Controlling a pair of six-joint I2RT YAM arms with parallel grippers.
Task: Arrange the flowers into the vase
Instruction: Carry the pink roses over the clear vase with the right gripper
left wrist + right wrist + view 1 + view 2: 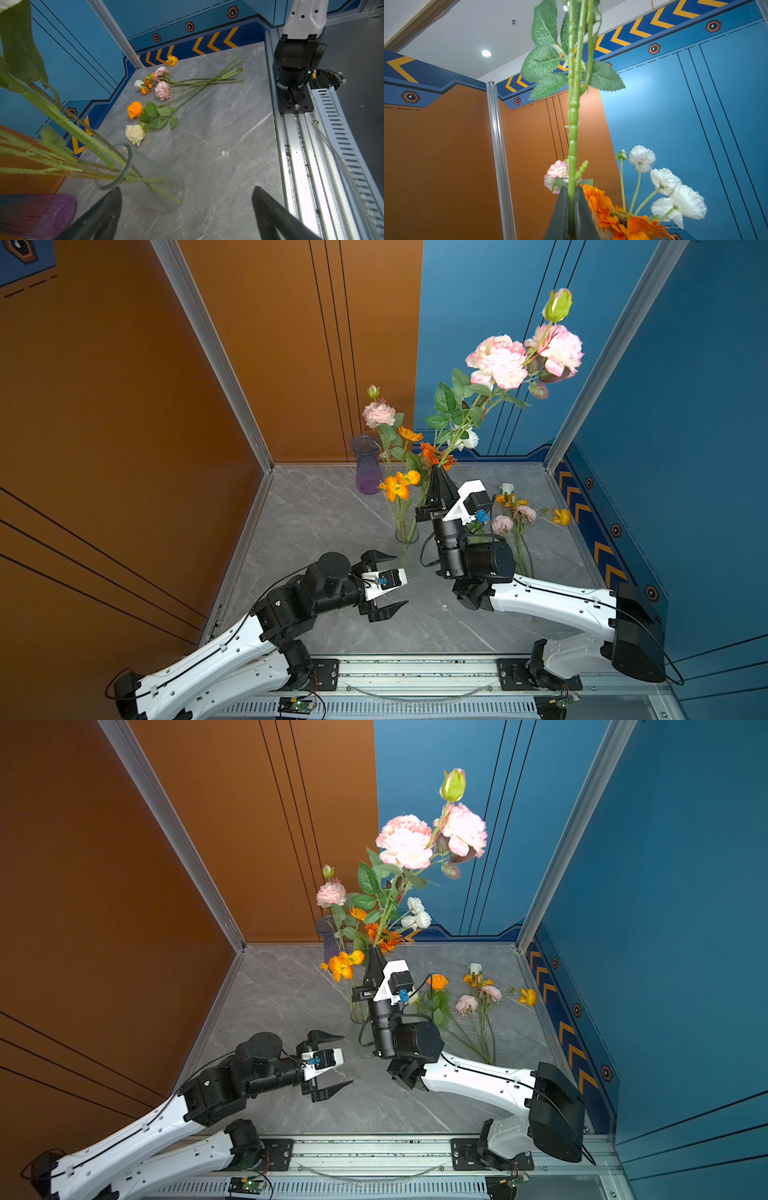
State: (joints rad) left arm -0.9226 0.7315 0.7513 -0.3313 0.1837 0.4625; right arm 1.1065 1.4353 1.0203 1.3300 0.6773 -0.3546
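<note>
Nearest: left tool (401, 580) spread wide, empty, beside clear ribbed glass vase (149, 180) holding several stems. Beyond: right tool (571, 194) clamped on tall green stem with pink ruffled blooms (496, 360), foot near vase mouth. Insertion step, likely. Next: lower foot through rim, then release. Farther: loose flowers (163, 91) flat on grey marbled worktop (218, 145).

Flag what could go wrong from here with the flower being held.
1. The right gripper's fingers pinch the pink flower stem low, far below its large blooms; it may swing or slip.
2. The glass vase is already crowded with stems, and the left gripper's fingers stand open, not gripping it; pushing in another stem might tip it.
</note>
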